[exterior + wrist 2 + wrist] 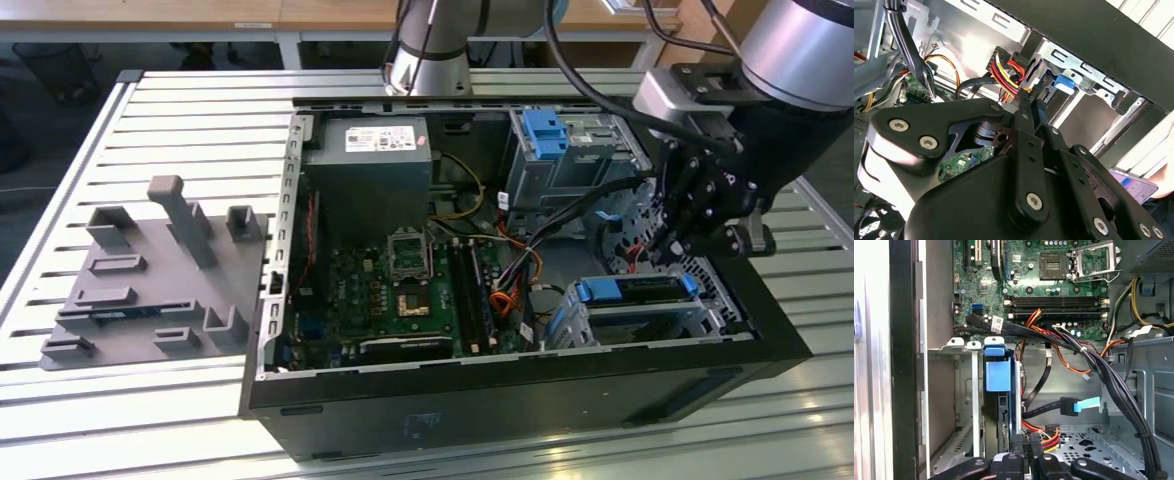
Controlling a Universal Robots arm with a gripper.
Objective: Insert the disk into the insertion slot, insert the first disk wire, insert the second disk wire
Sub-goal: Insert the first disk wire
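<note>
The disk (pixel 638 290), in its bright blue carrier, sits inside the low silver insertion slot (pixel 714 312) at the case's front right corner. In the first wrist view the disk (pixel 999 382) stands edge-on between the slot's perforated walls (pixel 961 390). My gripper (pixel 678 245) hangs just above the disk's rear end. Its fingers (pixel 1017 452) are pressed close together on a red, yellow and black disk wire (pixel 1048 434) at the drive's back edge. The same wire bundle (pixel 1010 70) runs up to the fingertips (pixel 1025 102). A black disk wire with a blue plug (pixel 1074 406) hangs loose beside it.
A taller grey cage with a blue tab (pixel 547 130) stands behind the gripper. The motherboard (pixel 400 280) and power supply (pixel 367 165) fill the case's left half. Thick black cables (pixel 1114 385) cross the bay. A grey fixture plate (pixel 147 280) lies at the exterior view's left.
</note>
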